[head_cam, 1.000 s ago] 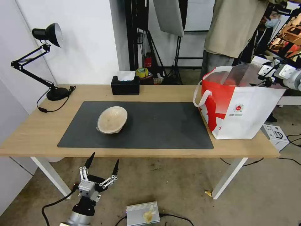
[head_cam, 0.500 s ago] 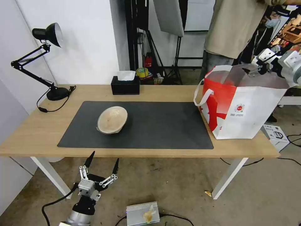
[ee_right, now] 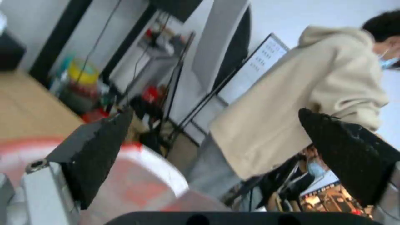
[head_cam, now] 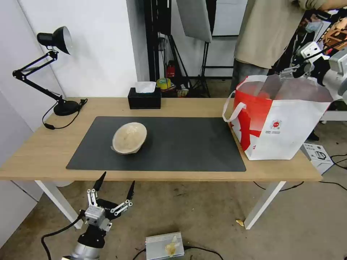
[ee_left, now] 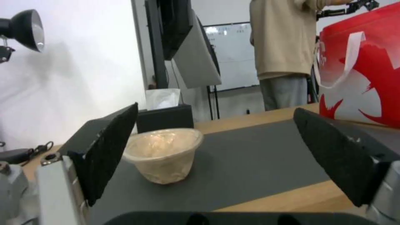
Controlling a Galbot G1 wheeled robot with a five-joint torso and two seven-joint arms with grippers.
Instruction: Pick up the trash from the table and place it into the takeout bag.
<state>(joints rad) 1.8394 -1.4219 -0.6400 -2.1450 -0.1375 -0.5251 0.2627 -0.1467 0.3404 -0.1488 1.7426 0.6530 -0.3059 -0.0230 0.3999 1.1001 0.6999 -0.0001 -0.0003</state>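
A beige stained shallow bowl (head_cam: 129, 138) sits tilted on the dark grey mat (head_cam: 180, 144) of the light-wood table (head_cam: 43, 151). My left gripper (head_cam: 116, 181) hovers open just in front of the table's front edge, nearer than the bowl. In the left wrist view the bowl (ee_left: 162, 159) stands ahead of the open left gripper (ee_left: 215, 110), apart from its fingers (ee_left: 108, 150). The white-and-red takeout bag (head_cam: 282, 126) stands on the table's right end. My right gripper (head_cam: 289, 72) hovers open and empty above the bag's far rim. The bag's rim (ee_right: 137, 184) shows below the right gripper (ee_right: 215, 112).
A black tissue box (head_cam: 144, 98) stands at the table's back edge, a black desk lamp (head_cam: 59, 104) at the back left. A person in a beige hoodie (head_cam: 267, 32) stands behind the bag. A grey box (head_cam: 164, 245) lies on the floor.
My right gripper has risen out of the bag's opening to above its rim. My left gripper has shifted slightly left. The bowl has not moved.
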